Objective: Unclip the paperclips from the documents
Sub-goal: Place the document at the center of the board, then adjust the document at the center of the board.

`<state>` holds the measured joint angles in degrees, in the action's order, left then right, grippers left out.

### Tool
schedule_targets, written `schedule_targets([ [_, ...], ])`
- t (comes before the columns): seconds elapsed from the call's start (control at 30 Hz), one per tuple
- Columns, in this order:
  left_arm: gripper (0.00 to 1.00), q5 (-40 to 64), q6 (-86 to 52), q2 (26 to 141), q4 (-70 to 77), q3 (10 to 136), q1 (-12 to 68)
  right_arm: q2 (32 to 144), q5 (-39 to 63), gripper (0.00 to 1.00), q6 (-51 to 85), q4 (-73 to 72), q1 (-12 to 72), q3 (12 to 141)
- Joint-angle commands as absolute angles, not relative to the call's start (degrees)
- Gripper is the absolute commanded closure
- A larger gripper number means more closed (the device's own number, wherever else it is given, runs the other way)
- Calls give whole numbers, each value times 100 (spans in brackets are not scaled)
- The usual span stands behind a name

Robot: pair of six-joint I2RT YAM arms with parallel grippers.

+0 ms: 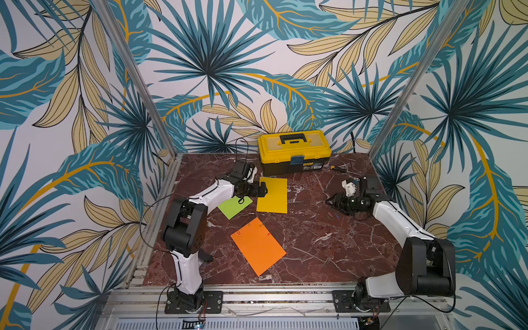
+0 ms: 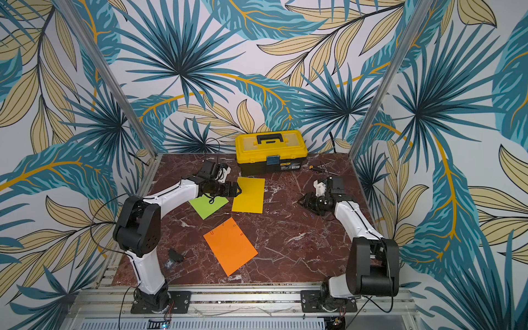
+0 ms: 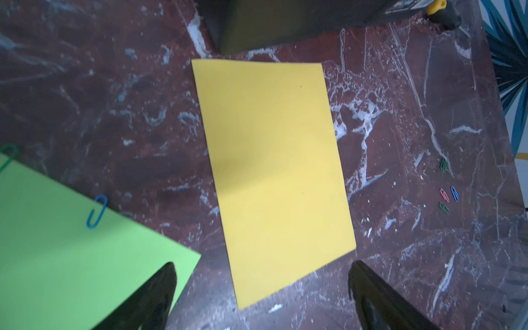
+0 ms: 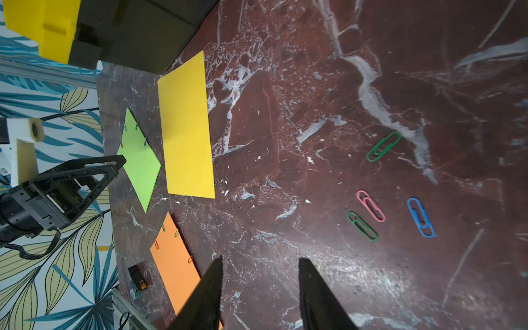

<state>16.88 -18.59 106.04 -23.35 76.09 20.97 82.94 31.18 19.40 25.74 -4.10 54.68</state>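
Note:
Three documents lie flat on the marble table: a yellow sheet, a lime green sheet and an orange sheet. A blue paperclip and a green one sit on the green sheet's edge. More clips sit on the orange sheet's edges. Several loose paperclips lie on the table beside my right gripper, which is open and empty. My left gripper hangs wide open over the yellow sheet's left edge, holding nothing.
A yellow-and-black toolbox stands at the back, with a yellow-handled screwdriver to its right. A small black device lies by the left arm's base. Aluminium rails border the table's front and left sides.

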Motion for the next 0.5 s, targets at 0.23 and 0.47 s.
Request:
schedule_targets([
  [0.23, 6, 1254, -2862, 8115, -2411, 5442, 2345, 8537, 3274, 50, 1579, 2419, 713, 5449],
  [0.47, 8, 808, -3997, 6842, -3179, 4321, 2710, 8744, 3342, 44, 1588, 2163, 1493, 5382],
])
